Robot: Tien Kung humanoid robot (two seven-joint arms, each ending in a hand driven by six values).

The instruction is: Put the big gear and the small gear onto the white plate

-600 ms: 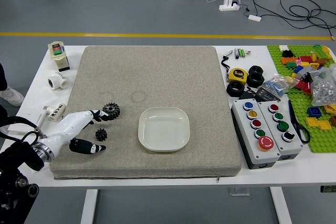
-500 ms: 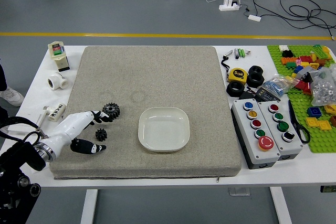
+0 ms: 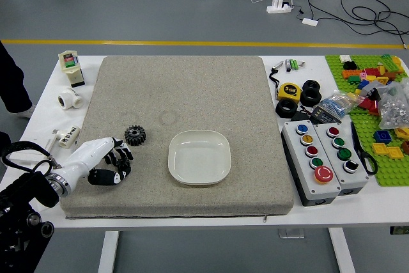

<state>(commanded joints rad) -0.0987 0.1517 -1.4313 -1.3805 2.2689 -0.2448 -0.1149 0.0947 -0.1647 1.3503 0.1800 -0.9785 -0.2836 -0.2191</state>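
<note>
As the left hand [image 3: 96, 160] is curling its fingers around the partly hidden small gear [image 3: 124, 167], its thumb is lying on the near side, the big gear [image 3: 135, 135] is sitting just beyond the fingertips, and the white plate [image 3: 199, 158] is resting to their right.

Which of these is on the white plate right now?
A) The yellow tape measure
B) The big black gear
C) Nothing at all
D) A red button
C. The white plate shows only its bare surface; the big gear sits on the grey mat beyond the robot's left hand, and the yellow tape measure lies off to the right of the mat.
</note>
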